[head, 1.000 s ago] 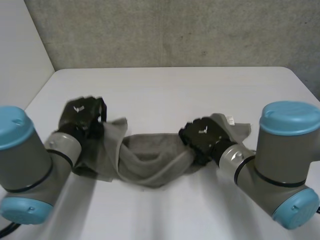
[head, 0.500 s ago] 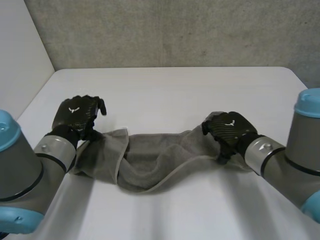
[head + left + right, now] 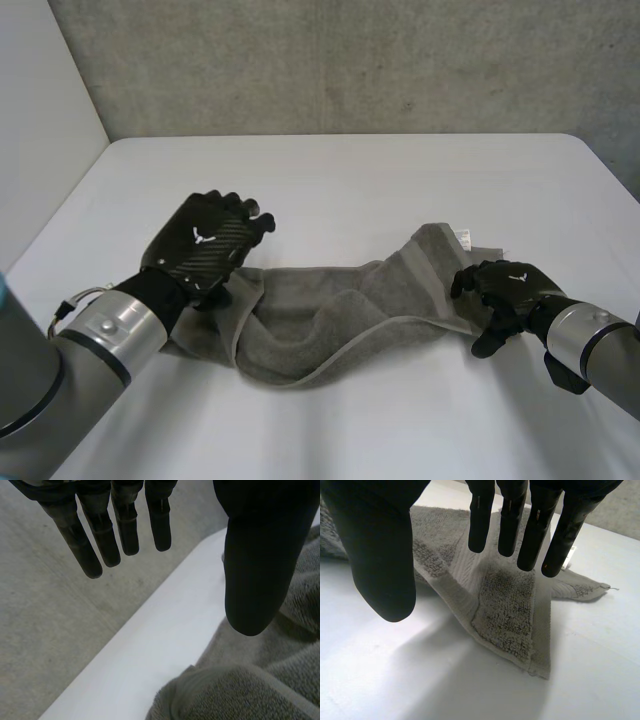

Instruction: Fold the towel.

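While the grey towel [image 3: 330,320] lies in a long, bunched strip on the white table [image 3: 350,180], the two hands are at its two ends. The left hand [image 3: 205,245] is over one end of the strip, and its palm is above the cloth. From the left wrist, its fingers [image 3: 100,540] are straight and spread, and the thumb [image 3: 255,555] stands well apart from them. Nothing is between them, so this hand holds nothing. A thick rolled fold of the towel lies under the thumb, and the bare table edge runs under the fingertips.

The right hand [image 3: 510,287] is just beside the other end of the towel. From the right wrist, its fingers [image 3: 509,525] are also straight, the thumb [image 3: 380,555] is far from them, and the hand is empty. Under its fingertips the towel end lies flat on the table with one layer folded over another, so a pointed corner is under the palm. A small white tag [image 3: 462,238] is on the towel edge beyond the fingertips. I cannot tell whether either hand touches the cloth. Between the hands, the middle of the strip sags into loose folds towards the robot.
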Robot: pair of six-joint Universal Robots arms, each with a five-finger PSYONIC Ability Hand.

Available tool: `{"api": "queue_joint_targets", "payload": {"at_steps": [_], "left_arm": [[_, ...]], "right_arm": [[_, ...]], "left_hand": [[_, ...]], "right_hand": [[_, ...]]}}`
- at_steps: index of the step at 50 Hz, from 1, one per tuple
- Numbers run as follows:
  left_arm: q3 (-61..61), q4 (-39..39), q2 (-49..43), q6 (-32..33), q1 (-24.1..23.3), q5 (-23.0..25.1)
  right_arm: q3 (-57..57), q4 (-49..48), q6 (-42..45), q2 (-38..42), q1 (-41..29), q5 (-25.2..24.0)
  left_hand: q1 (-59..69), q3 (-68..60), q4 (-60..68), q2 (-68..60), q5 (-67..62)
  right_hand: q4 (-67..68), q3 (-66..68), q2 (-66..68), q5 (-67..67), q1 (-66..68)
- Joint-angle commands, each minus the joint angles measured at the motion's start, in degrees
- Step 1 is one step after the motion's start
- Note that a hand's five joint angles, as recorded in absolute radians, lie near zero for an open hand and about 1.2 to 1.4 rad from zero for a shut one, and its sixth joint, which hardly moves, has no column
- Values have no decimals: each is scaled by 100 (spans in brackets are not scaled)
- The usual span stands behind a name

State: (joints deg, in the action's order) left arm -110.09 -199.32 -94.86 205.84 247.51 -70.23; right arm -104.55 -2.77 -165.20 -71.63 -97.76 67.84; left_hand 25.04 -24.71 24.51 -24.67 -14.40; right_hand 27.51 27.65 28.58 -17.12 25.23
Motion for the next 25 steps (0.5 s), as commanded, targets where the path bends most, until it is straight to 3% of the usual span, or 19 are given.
{"api": "queue_joint_targets", "payload": {"at_steps": [1, 8, 17, 19, 20, 22, 25], "left_arm": [[339, 87, -674, 686, -19, 9], [585, 332, -1218, 1783, 17, 9], [770, 596, -1658, 2268, 17, 9], [857, 710, -1772, 2329, 17, 9], [857, 711, -1772, 2330, 17, 9], [910, 746, -1799, 2356, 17, 9], [928, 746, -1790, 2356, 25, 9]], "right_arm": [[-13, -312, -56, 141, -42, -8], [119, -487, -135, 483, -77, 1], [224, -593, -91, 747, -235, 18], [224, -689, -56, 817, -244, 27], [224, -690, -56, 818, -244, 27], [224, -795, -39, 844, -235, 10], [251, -821, -30, 809, -209, 1]], "left_hand": [[284, -317, 336, -321, -348], [418, -451, 471, -455, -482], [991, -1024, 1043, -1028, -1054], [2613, -2646, 2665, -2650, -2677], [2622, -2655, 2674, -2659, -2686], [4412, -4445, 4465, -4450, -4476], [5482, -5515, 5534, -5519, -5546]], "right_hand": [[226, 211, 119, -265, 453], [293, 278, 185, -332, 520], [949, 935, 842, -988, 1176], [2171, 2156, 2064, -2210, 2398], [2177, 2163, 2070, -2216, 2404], [5170, 5155, 5063, -5209, 5397], [5249, 5235, 5142, -5288, 5477]]}}
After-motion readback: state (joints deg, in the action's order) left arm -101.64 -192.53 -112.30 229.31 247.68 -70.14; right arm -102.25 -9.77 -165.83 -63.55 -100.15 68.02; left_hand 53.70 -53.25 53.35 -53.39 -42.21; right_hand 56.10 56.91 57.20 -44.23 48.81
